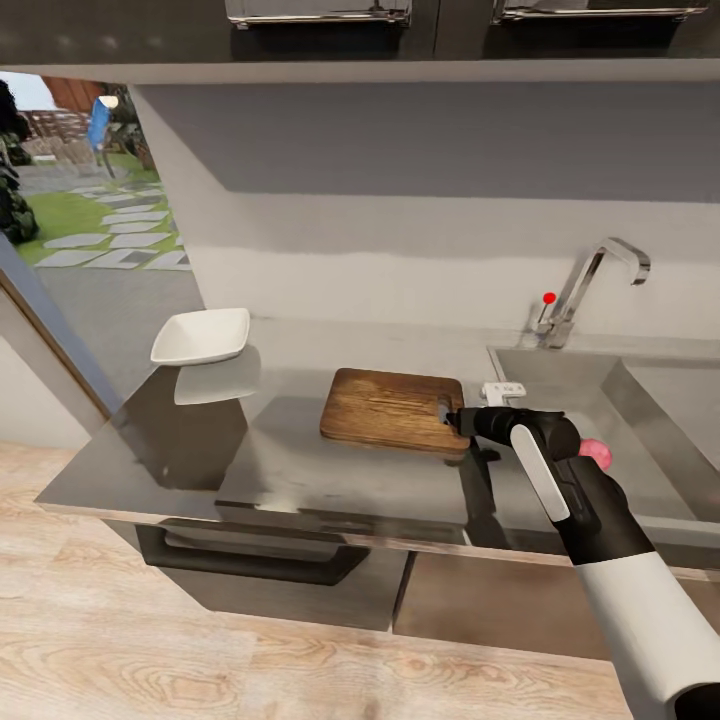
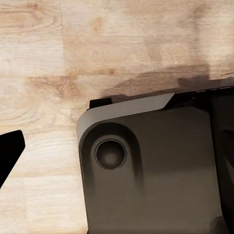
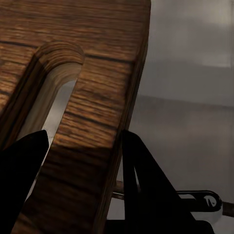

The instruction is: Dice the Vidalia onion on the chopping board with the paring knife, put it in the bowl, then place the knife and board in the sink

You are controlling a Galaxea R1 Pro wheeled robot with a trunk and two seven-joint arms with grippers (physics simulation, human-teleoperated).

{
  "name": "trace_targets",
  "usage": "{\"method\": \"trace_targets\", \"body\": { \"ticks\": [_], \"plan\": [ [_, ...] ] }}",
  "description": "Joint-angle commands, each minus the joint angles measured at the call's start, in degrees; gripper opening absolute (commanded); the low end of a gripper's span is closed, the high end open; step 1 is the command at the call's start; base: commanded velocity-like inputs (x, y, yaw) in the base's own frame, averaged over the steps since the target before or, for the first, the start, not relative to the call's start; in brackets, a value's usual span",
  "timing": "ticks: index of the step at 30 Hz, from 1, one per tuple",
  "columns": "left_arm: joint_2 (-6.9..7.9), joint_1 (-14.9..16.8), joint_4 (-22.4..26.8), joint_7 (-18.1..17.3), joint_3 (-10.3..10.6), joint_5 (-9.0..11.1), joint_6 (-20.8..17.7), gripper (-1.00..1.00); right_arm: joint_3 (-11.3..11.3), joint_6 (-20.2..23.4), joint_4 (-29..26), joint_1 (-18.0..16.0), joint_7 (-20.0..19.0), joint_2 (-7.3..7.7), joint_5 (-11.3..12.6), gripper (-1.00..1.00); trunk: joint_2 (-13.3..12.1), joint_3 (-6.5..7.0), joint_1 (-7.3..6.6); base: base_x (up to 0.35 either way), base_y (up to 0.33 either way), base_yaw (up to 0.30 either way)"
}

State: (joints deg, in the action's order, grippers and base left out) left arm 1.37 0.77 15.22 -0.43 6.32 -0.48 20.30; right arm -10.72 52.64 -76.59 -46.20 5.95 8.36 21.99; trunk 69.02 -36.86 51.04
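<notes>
The dark brown chopping board (image 1: 385, 405) lies on the grey countertop (image 1: 300, 470), just left of the sink (image 1: 650, 400). My right gripper (image 1: 452, 418) is at the board's right end, by the handle hole. In the right wrist view one finger (image 3: 22, 180) sits in the slot and the other presses the board's (image 3: 92, 122) outer edge, shut on the wooden bar between them. The white bowl (image 1: 203, 335) stands at the counter's far left. A pink-red bit (image 1: 596, 452) peeks out behind my right forearm over the sink; it is the onion.
The chrome faucet (image 1: 595, 280) with a red dot rises behind the sink. A small white piece (image 1: 503, 392) lies on the drainboard beside the board. The left wrist view looks down on the wooden floor (image 2: 73, 58), the robot's dark base (image 2: 156, 170) and one black fingertip (image 2: 9, 156).
</notes>
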Motion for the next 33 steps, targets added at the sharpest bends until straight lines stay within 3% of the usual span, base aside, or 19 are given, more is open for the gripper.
{"method": "trace_targets", "body": {
  "ticks": [1,7,8,33],
  "plan": [
    [0.03,0.02,-0.01,0.00,0.18,-0.04,0.18,1.00,-0.09,0.27,1.80,-0.03,0.65,0.08,-0.81,-1.00,0.02,-0.05,0.00,0.000,0.000,0.000],
    [0.03,0.02,-0.01,0.00,0.18,-0.04,0.18,1.00,-0.13,0.27,1.80,-0.03,0.65,0.08,-0.81,-1.00,0.02,-0.05,0.00,0.000,0.000,0.000],
    [0.03,0.02,-0.01,0.00,0.18,-0.04,0.18,1.00,-0.15,0.27,1.80,-0.03,0.65,0.08,-0.81,1.00,0.02,-0.05,0.00,0.000,0.000,0.000],
    [0.02,0.02,-0.01,0.00,0.18,-0.04,0.18,1.00,0.09,0.27,1.73,-0.03,0.65,0.03,-0.98,1.00,0.02,-0.05,0.00,0.000,0.000,0.000]
  ]
}}
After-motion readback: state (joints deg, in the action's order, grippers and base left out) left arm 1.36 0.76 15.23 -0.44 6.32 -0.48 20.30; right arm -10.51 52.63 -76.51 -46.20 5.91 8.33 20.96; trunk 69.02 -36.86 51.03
